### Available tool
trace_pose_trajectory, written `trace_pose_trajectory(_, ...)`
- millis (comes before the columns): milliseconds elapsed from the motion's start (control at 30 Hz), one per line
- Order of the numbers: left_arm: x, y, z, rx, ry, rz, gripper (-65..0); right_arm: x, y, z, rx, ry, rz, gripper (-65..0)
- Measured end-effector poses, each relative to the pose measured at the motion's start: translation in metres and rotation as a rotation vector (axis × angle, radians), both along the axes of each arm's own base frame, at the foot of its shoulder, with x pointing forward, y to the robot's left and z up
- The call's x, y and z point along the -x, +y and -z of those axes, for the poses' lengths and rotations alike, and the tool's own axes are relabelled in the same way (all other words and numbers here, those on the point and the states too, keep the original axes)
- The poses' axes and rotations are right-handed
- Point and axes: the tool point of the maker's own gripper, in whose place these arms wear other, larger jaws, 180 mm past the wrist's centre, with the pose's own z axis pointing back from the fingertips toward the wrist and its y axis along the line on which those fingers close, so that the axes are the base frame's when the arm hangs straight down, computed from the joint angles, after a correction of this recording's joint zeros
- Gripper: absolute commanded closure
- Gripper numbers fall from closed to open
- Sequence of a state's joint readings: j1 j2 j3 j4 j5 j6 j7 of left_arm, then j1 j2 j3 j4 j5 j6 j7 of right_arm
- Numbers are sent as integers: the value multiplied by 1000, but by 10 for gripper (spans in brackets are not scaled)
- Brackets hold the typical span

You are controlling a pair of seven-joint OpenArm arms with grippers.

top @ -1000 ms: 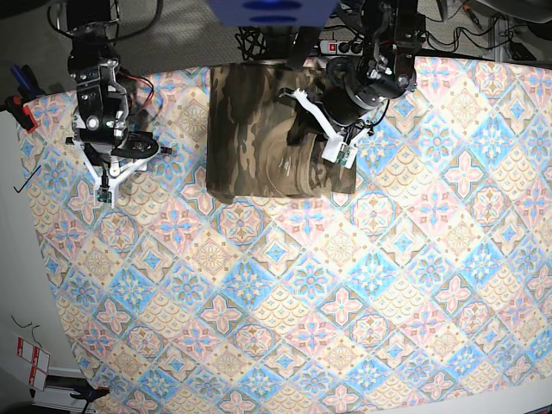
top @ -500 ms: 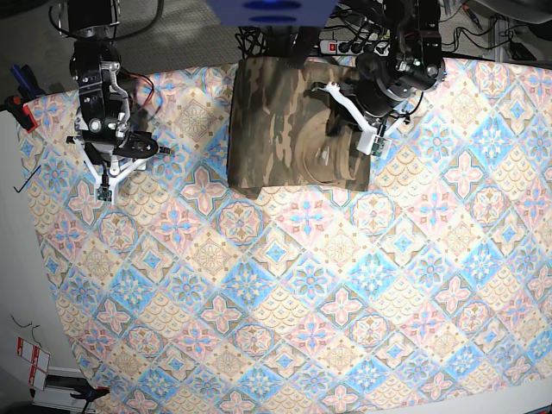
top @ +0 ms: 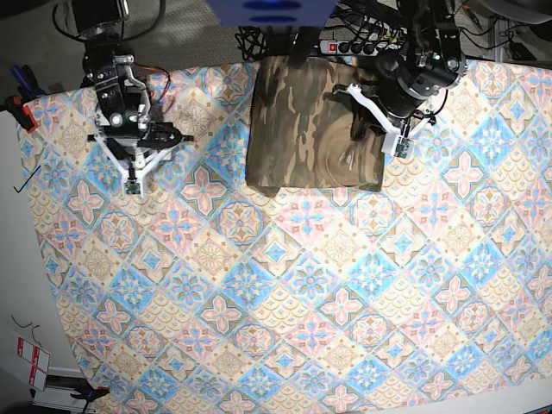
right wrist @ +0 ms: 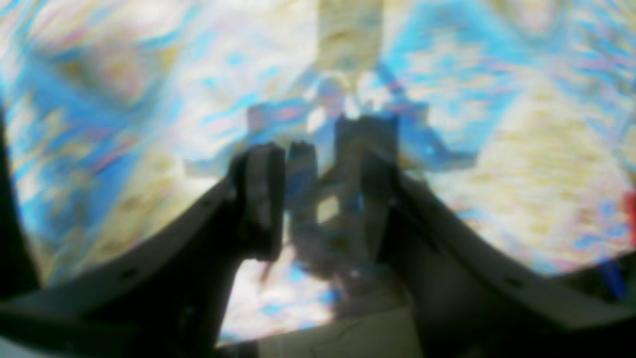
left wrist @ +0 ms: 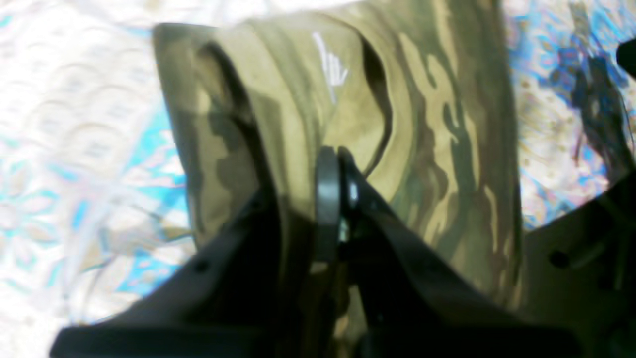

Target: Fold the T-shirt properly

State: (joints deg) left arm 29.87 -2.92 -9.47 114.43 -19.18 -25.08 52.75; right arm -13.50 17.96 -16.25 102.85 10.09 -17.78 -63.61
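Bench [top: 285, 345]: tile-patterned cloth under folded T-shirt [top: 302, 121].
Left fingers [left wrist: 334, 164]: pinched on T-shirt's edge.
Right fingers [right wrist: 318, 164]: parted, empty, well left of T-shirt.

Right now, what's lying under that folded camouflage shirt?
The T-shirt lies on the patterned tablecloth, which shows on three sides of it. Whatever is directly beneath the folds is covered.

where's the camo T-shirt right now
In the base view, the T-shirt lies folded at the top centre of the tablecloth, its right edge under the left gripper.
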Motion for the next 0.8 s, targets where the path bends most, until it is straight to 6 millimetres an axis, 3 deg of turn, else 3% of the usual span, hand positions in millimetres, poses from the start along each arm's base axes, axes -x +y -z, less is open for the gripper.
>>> trace_pose_trajectory(167, 0, 1, 0, -5, 0, 3, 0, 28, 47, 33, -97, 120, -49, -246)
trace_pose_trajectory(267, 0, 1, 0, -5, 0, 3, 0, 36, 64, 37, -146, 148, -76, -246)
trace_pose_trajectory(467, 0, 9, 1, -27, 0, -8, 0, 20, 60, 30, -127, 105, -75, -246)
trace_pose_trajectory(700, 2, 16, 9, -58, 21, -18, 0, 22, 60, 30, -129, 111, -75, -246)
trace_pose_trajectory(800, 3, 17, 10, -62, 28, -19, -81, 22, 60, 30, -128, 111, -75, -246)
